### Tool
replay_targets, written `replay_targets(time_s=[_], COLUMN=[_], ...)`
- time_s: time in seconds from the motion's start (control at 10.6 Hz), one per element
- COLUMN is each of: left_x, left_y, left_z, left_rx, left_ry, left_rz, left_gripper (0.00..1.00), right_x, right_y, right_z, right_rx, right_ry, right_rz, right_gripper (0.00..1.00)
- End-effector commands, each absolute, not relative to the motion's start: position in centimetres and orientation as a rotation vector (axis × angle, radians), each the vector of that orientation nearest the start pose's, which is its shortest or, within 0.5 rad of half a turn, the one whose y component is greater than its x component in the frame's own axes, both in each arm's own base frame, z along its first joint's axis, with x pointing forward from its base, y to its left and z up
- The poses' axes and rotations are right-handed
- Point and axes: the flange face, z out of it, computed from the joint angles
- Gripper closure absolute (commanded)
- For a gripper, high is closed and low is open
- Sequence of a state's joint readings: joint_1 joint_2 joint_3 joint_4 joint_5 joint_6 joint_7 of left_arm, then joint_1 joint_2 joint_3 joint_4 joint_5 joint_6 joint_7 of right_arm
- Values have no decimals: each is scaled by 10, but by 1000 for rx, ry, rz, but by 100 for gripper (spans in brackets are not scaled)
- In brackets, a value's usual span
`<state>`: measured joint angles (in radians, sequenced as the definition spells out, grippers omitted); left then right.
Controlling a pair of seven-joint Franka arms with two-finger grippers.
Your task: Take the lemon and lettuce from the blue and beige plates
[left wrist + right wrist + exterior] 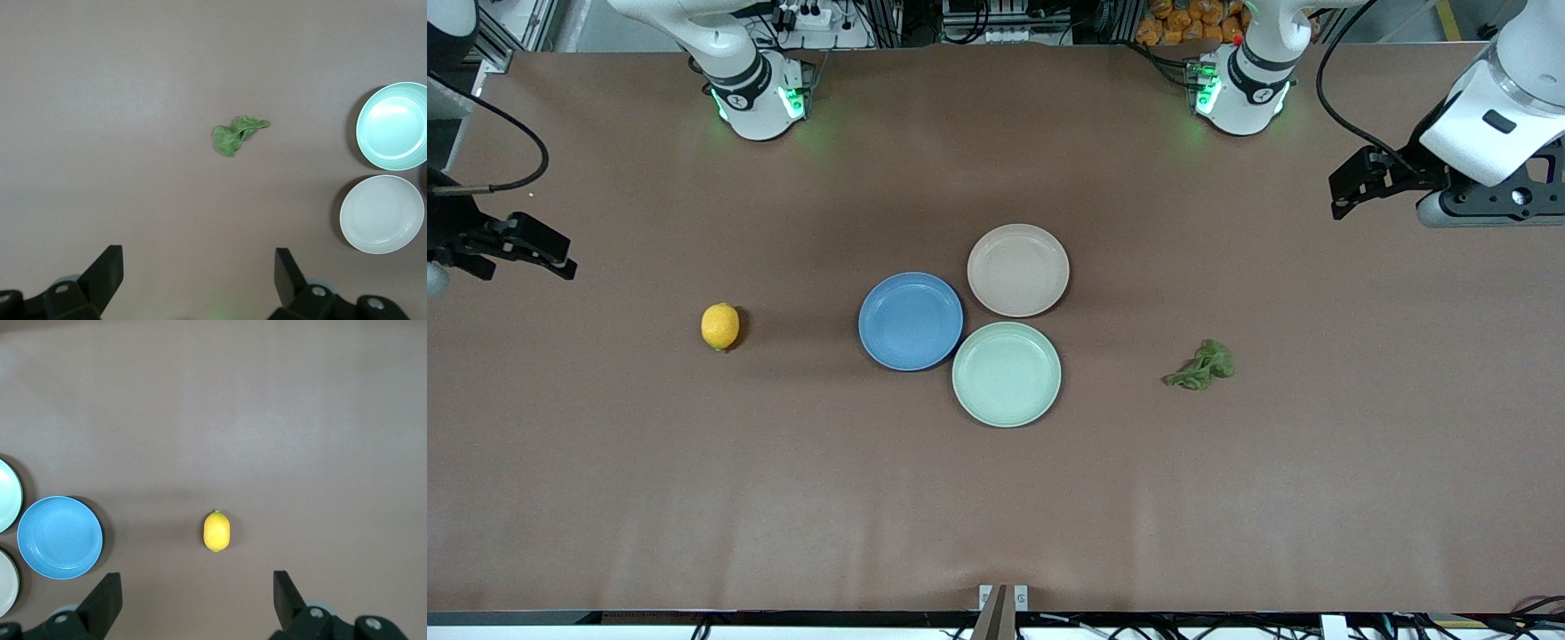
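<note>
You have three round shallow plates clustered at the middle of the brown table (605, 498), and the medium blue plate (911, 321) serves as your landmark. The pale pinkish beige plate (1018, 269) sits just beside it, farther from the front camera and toward the left arm's end. The pale mint-green plate (1007, 373) sits just beside it too, nearer the front camera on that same end. All three plates hold nothing.

Your small oval yellow lemon (720, 326) lies on the bare table, well apart from the blue plate toward the right arm's end. Your wrinkled dark green lettuce leaf (1202, 365) lies on the bare table as well, well apart from the blue plate toward the left arm's end, past the mint-green plate.

Your right gripper (197, 603) hangs over the table's right-arm end, well away from the blue plate, fingers spread wide and holding nothing. Your left gripper (199, 280) hangs over the left-arm end, likewise spread wide with nothing between its fingers.
</note>
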<state>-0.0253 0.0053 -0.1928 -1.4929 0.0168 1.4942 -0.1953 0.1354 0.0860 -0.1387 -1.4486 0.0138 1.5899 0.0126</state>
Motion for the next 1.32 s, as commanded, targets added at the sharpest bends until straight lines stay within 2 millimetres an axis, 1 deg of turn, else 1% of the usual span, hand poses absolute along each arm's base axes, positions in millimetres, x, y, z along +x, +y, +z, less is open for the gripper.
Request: replay_targets(time_s=[0.0, 0.28, 0.56, 0.75, 0.85, 1.03, 1.22], left_x=[533, 533, 533, 533, 532, 533, 532], left_y=[-117, -117, -118, -117, -118, -118, -120], left_z=[657, 657, 657, 657, 657, 657, 657], left_rx=[-3138, -3141, -3144, -3144, -3144, -3144, -3144], left_ry=[74, 75, 75, 75, 78, 78, 83], left_rz=[9, 12, 11, 13, 13, 11, 11], left_gripper=[0, 0, 0, 0, 0, 0, 0], right_x=[579, 573, 573, 570, 571, 569, 566], right_y=[-3, -3, -3, -3, -4, -3, -3], right_z=[651, 656, 654, 652, 650, 640, 637], right_rx=[-3133, -3137, -3140, -3141, -3140, -3141, -3138], right_ry=[38, 39, 37, 32, 36, 41, 41], right_rz=[-114, -93, -83, -47, -40, 39, 90], right_gripper=[0, 0, 0, 0, 0, 0, 0])
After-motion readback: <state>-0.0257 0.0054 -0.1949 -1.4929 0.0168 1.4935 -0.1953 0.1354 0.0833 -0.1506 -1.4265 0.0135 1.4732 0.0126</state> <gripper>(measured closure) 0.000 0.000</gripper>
